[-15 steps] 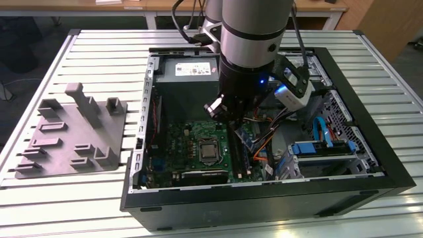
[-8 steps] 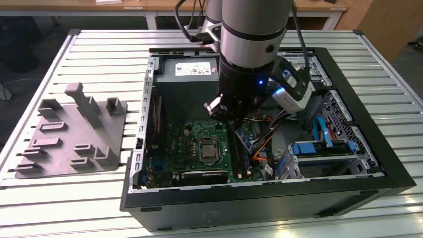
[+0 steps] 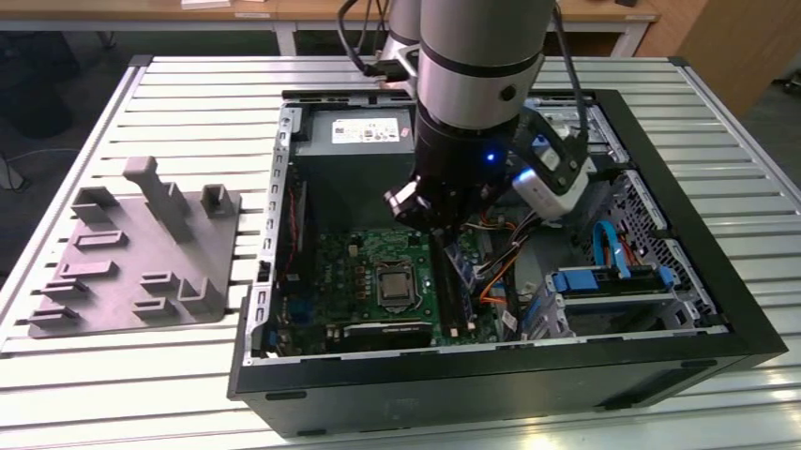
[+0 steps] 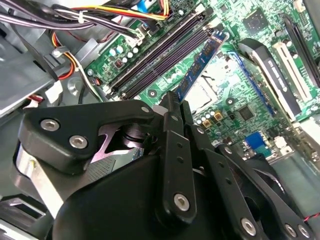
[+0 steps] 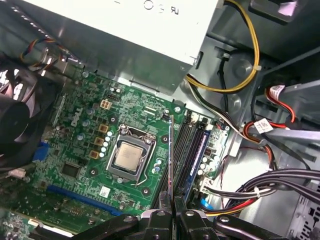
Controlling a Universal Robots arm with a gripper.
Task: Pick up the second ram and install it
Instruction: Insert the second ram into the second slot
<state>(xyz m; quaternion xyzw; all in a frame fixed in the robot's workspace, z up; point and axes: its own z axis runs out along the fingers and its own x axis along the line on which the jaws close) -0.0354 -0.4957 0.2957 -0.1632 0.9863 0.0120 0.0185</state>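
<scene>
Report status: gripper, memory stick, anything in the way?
Gripper shut on memory stick, inside the computer case. Stick edge-on above the slots, beside the processor. Cables close by, not blocking.

Slatted white metal table (image 3: pixel 188 361): open black computer case (image 3: pixel 526 384) beneath the gripper (image 3: pixel 432 225); grey moulded fixture tray (image 3: pixel 138 253) well apart from it.

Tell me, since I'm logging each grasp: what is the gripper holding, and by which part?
The gripper holds the memory stick, pinched at one end, its length reaching out over the motherboard beside the slots.
</scene>
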